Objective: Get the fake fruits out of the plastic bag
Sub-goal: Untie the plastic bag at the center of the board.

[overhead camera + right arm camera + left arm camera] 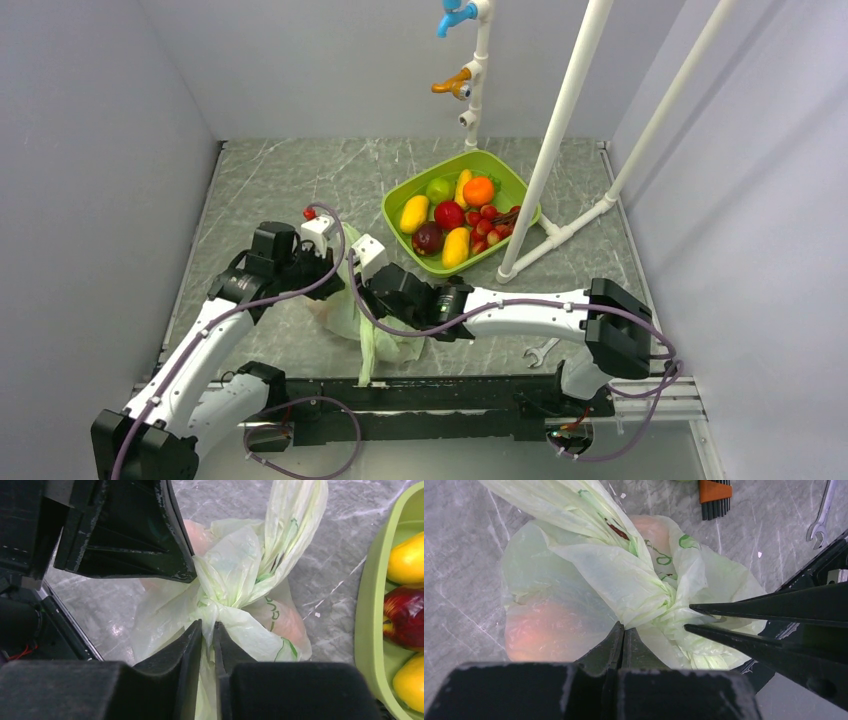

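Observation:
The plastic bag [350, 312] lies knotted on the table between both grippers, with a long handle trailing toward the near edge. Pink-orange fake fruits [544, 630] show dimly through its film, and also in the right wrist view [287, 622]. My left gripper [624, 628] is shut with its tips pinching the film just below the knot [669, 600]. My right gripper [209, 627] is shut on a twisted strip of the bag at the knot. In the top view the left gripper [338, 275] and the right gripper [366, 293] meet over the bag. The other fruits in the bag are hidden.
A green tray [470, 156] with yellow, red, orange and green fruits stands at the back right; its rim shows in the right wrist view [363, 605]. White pipe frame [552, 150] stands beside it. A wrench [540, 352], hex keys [714, 495] and a red berry [309, 212] lie on the table.

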### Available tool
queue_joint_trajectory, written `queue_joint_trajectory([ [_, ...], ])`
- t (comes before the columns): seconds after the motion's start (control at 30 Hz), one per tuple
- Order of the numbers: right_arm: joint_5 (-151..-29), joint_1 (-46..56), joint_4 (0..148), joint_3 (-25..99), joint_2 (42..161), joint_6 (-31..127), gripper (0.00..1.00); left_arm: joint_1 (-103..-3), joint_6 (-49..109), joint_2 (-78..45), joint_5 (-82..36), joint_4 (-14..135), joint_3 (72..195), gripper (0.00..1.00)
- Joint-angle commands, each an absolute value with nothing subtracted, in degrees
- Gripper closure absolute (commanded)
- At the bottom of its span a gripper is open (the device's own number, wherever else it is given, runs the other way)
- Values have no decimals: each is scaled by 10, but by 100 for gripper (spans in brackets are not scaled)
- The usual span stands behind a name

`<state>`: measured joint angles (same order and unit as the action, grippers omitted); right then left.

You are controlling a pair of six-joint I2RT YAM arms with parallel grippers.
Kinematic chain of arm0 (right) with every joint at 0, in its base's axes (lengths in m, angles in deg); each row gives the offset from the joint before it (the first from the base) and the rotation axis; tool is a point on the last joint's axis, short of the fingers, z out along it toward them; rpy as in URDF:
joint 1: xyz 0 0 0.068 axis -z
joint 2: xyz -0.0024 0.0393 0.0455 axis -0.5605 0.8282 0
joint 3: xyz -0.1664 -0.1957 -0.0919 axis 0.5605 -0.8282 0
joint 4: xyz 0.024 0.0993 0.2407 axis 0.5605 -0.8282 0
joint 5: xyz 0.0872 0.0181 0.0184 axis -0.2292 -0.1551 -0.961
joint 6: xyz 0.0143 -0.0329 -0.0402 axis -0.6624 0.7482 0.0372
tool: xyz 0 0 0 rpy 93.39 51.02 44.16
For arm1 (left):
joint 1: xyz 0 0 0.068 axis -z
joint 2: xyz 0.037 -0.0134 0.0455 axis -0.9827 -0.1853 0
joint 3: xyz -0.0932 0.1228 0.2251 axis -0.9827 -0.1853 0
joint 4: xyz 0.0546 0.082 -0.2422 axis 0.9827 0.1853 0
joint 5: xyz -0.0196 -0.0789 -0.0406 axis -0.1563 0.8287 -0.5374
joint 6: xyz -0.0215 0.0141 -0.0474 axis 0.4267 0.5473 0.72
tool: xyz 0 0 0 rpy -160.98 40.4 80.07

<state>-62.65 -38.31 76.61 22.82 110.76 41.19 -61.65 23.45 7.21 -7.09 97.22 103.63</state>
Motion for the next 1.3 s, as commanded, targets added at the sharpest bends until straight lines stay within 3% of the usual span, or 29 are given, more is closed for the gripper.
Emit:
queue_joint_trajectory([
  [0.0, -597, -383, 771, 238, 1101, 399, 90, -617, 235, 86, -89, 957, 1058, 100],
  [0.17, -610, -385, 780, 207, 1068, 380, 100, -622, 249, 89, -158, 974, 1066, 100],
  [0.43, -637, -386, 808, 110, 984, 359, 100, -671, 272, 117, -254, 991, 1070, 100],
  [0.7, -636, -386, 807, 22, 915, 316, 100, -720, 266, 125, -203, 979, 1066, 100],
  [0.93, -648, -386, 794, 58, 922, 336, 100, -723, 263, 122, -190, 976, 1065, 100],
  [1.27, -644, -411, 728, 239, 1012, 474, 51, -723, 263, 120, -162, 971, 1061, 100],
])
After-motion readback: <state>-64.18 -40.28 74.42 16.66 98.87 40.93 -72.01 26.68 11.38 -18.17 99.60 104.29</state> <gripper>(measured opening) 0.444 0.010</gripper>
